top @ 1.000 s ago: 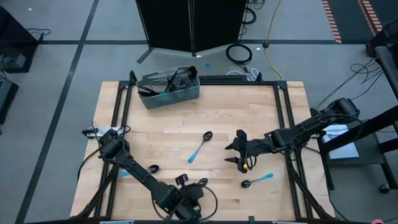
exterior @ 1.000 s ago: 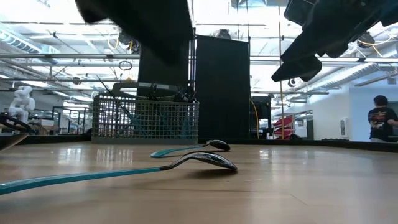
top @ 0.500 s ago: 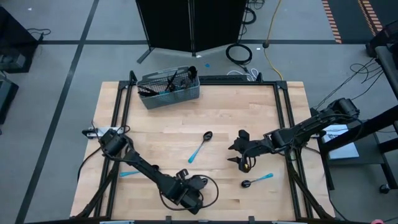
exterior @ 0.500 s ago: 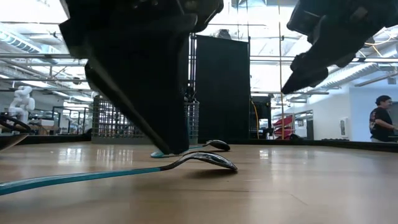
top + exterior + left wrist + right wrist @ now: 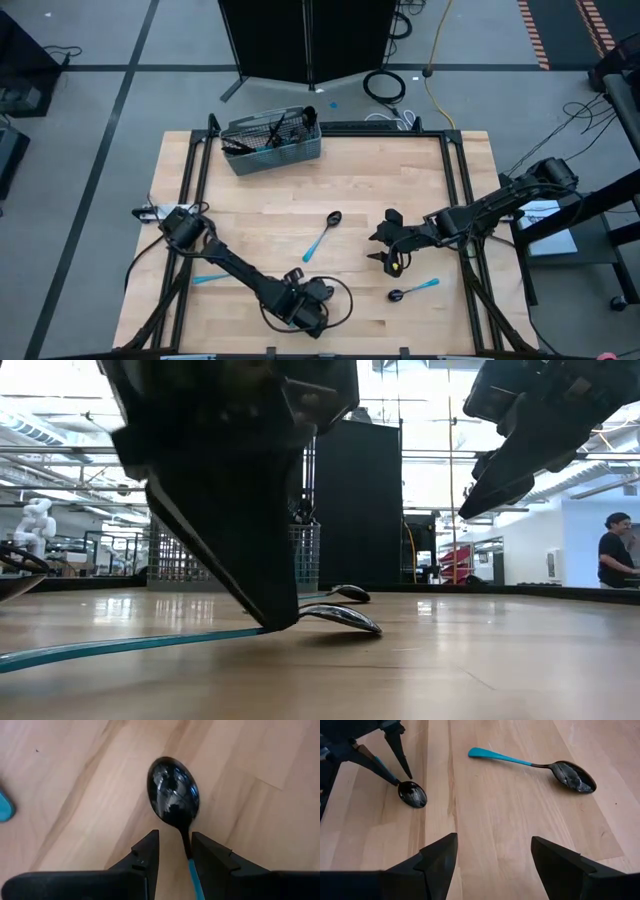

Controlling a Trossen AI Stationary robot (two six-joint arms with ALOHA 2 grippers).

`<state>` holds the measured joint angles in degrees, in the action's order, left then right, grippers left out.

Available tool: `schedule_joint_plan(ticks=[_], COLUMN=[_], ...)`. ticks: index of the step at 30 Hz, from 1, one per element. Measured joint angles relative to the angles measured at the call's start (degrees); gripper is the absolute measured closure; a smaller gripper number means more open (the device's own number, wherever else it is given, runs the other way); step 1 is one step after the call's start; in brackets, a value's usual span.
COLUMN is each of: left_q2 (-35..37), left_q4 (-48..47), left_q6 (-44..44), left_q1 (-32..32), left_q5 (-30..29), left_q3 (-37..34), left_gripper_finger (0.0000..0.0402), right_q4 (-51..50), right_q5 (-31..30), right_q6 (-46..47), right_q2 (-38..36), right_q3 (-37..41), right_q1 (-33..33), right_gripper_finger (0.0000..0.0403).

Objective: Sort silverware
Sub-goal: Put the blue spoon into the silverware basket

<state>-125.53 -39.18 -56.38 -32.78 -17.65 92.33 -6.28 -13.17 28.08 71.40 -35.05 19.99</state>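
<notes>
Several spoons with light-blue handles and dark bowls lie flat on the wooden table (image 5: 300, 190). My left gripper (image 5: 175, 834) is down at the table near the front edge. It is open, with one finger on each side of the neck of one spoon (image 5: 174, 787), whose bowl (image 5: 340, 618) points away from the arm. My right gripper (image 5: 492, 845) hangs open above the table's right half (image 5: 383, 250) and holds nothing. Another spoon (image 5: 320, 237) lies mid-table, one (image 5: 413, 290) lies near the right gripper, and the handle of a further one (image 5: 203, 280) shows beside the left arm. My left gripper comes slanting down from above, its fingers astride the spoon's neck (image 5: 186, 837) and lying along the spoon. The blue handle's start (image 5: 193, 870) runs close along one finger's inner edge. I cannot tell whether either finger touches it. The spoon lies flat on the table.
A grey wire-mesh basket (image 5: 272, 145) with utensils standing in it sits at the table's far left. Black frame rails (image 5: 195, 190) run along the table's sides. A person (image 5: 615, 555) stands far off in the room. Bare wood lies between the spoons.
My left gripper has come down from above the front edge and moved a little toward the far side. Its fingers now stand on either side of the spoon's neck at table height. The spoon has not moved. My right gripper has tipped slightly in place.
</notes>
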Motion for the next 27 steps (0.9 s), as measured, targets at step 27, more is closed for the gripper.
schedule_joint_plan(ticks=[27], left_q2=[7.94], left_q4=[1.10], left_q6=[15.48], left_q1=[6.84], left_q5=[-3.58], left_q3=[2.39], left_gripper_finger=[0.0393], right_q4=[-1.83], right_q5=[-0.48], right_q6=[-0.42], right_q2=[-0.02], right_q3=[0.00], right_q1=[0.06], right_gripper_finger=[0.0154])
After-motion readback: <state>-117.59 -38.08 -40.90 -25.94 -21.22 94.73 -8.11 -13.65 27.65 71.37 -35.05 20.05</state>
